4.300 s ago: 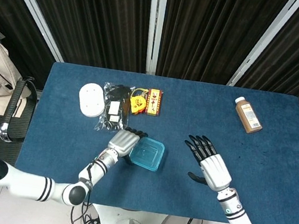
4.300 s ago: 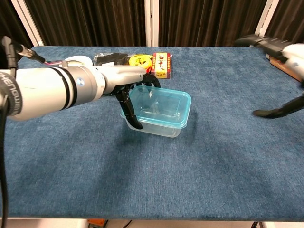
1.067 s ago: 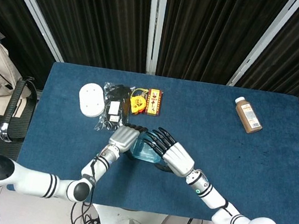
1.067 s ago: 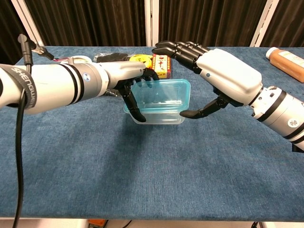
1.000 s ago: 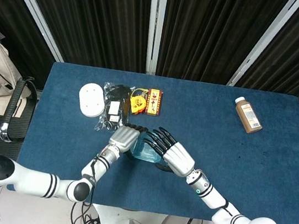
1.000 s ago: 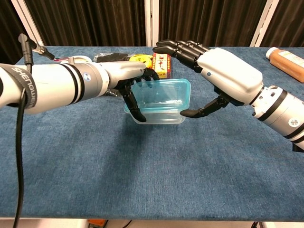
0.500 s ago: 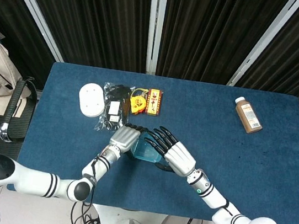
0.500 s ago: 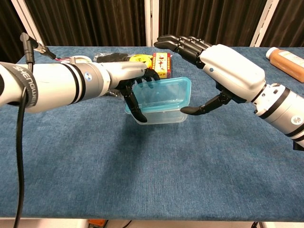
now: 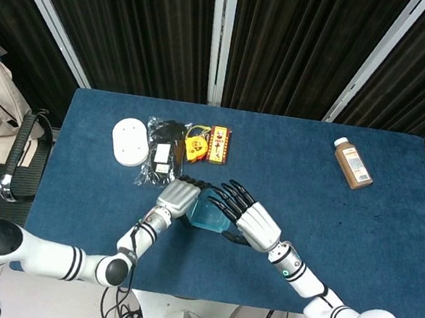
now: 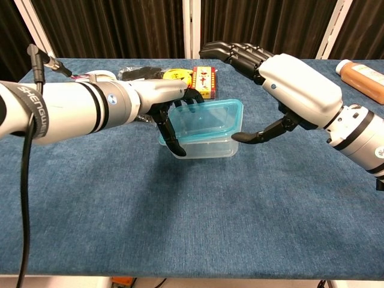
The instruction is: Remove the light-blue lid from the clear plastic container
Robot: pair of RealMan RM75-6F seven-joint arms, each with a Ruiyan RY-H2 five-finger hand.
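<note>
From the head view, the clear plastic container (image 9: 206, 213) sits near the front middle of the blue table (image 9: 346, 225), almost buried between the two hands: the left hand (image 9: 178, 197) is wrapped against its left end, and the right hand (image 9: 255, 222) reaches over its right side with dark fingers fanned above the top. Whether the lid has broken free cannot be told from up here. Down in the chest view it's clearer: the light-blue lid (image 10: 207, 121) looks tilted on the container (image 10: 201, 147), its far edge riding higher, so it seems partly lifted but not off. The left hand (image 10: 171, 117) grips the tub's left end, fingers curled round it. The right hand (image 10: 282, 90) is spread, fingers hovering above the lid's far edge, thumb (image 10: 264, 135) pointing at the near right rim, possibly touching. Judging by this, the peel is under way; the lift-away is left.
</note>
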